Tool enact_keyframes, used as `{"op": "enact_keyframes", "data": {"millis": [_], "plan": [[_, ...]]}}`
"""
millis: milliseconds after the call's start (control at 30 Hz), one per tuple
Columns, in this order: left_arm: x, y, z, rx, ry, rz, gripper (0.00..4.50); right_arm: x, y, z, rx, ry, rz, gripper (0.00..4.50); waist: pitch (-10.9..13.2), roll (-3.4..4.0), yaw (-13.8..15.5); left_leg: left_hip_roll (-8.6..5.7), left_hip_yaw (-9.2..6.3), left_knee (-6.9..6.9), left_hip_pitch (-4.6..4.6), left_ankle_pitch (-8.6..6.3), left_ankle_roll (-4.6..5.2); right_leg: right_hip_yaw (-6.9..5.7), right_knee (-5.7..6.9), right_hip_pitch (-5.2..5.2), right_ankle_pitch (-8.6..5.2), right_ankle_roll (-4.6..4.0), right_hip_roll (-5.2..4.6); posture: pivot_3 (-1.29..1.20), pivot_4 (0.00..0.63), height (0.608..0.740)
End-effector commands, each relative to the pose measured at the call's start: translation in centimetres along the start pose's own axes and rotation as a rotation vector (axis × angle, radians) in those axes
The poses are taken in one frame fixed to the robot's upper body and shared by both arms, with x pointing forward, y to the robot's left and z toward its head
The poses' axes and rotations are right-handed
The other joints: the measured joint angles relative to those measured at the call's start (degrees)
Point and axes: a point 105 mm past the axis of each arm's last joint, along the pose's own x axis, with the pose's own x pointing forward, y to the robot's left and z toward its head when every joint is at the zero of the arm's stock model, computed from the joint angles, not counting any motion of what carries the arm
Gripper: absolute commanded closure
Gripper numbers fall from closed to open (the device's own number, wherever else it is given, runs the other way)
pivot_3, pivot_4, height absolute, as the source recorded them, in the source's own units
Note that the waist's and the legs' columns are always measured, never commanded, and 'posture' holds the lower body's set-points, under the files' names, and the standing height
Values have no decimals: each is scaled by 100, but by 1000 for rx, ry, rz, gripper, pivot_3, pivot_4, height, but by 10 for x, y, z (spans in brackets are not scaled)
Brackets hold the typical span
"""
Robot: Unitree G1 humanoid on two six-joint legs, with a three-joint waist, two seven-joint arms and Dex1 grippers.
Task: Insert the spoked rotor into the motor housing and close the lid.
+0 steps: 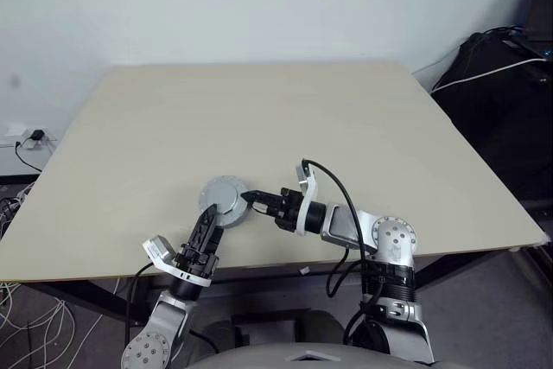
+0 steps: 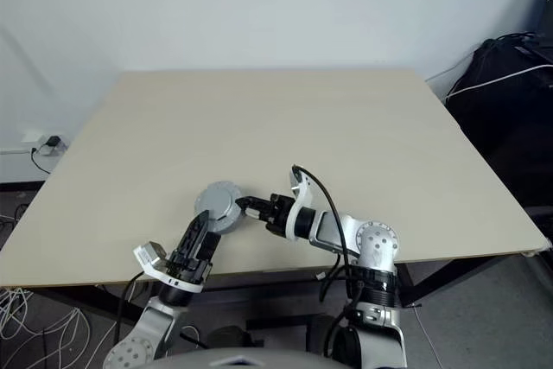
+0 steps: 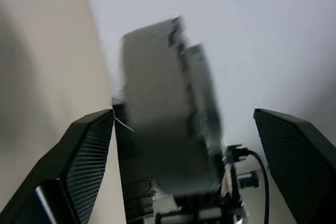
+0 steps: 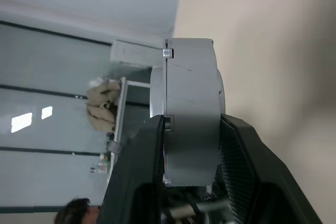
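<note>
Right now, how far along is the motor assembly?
Rotor insertion and lid closing look done: one closed grey motor assembly with a seam around its side. In hand: right pincer grips it above the table; open left pincer waits beside. Left: setting it down.

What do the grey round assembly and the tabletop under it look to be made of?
The round grey disc-shaped assembly looks like matte cast or machined metal: even grey, crisp edges, a straight seam between two halves; painted plastic cannot be ruled out. The pale beige table looks like smooth laminate or wood board with a matte, grainless, uniform surface.
</note>
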Motion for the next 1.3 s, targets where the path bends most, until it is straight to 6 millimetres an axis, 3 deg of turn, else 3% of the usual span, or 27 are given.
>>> {"op": "enact_keyframes", "data": {"millis": [33,200,267,433,467,767,967,1300], "plan": [[13,-12,-3,-37,-24,-92,20,14,22,-16,51,23,144,3279,0,-1,-5,0,0,1,0,0,0,0,1,0,0,0,0,0,0,740],[14,-12,-3,-43,-24,-96,187,15,21,-17,53,26,136,3279,-1,-1,-4,1,-1,6,2,0,1,0,3,3,-1,-1,0,0,0,740],[14,-11,-3,-46,-18,-95,563,15,21,-18,51,28,137,3279,-1,-2,0,0,-1,7,2,-1,2,0,2,3,0,-1,0,0,0,740],[13,-11,-4,-51,-12,-96,2154,15,22,-18,50,29,138,3279,-2,-3,1,0,-2,7,1,-1,3,-1,1,4,1,1,0,0,0,740],[13,-11,-4,-53,-11,-97,2239,15,22,-18,50,29,138,3279,-2,-3,0,1,-2,8,1,-1,3,-1,2,4,1,1,0,0,0,740],[13,-11,-3,-61,-13,-104,2243,16,22,-17,48,20,133,3279,-2,-3,-1,1,-2,12,1,-1,3,-1,2,5,1,0,0,0,0,740],[12,-11,-2,-62,-25,-105,2245,14,10,-3,21,-80,55,3279,-3,-4,-1,0,-2,12,1,-2,4,-1,2,6,0,0,0,0,0,740],[12,-10,0,-58,-37,-101,2359,13,7,4,18,-139,44,92,-3,-5,3,1,-2,18,1,-2,5,0,3,7,0,-1,0,0,0,740]]}}
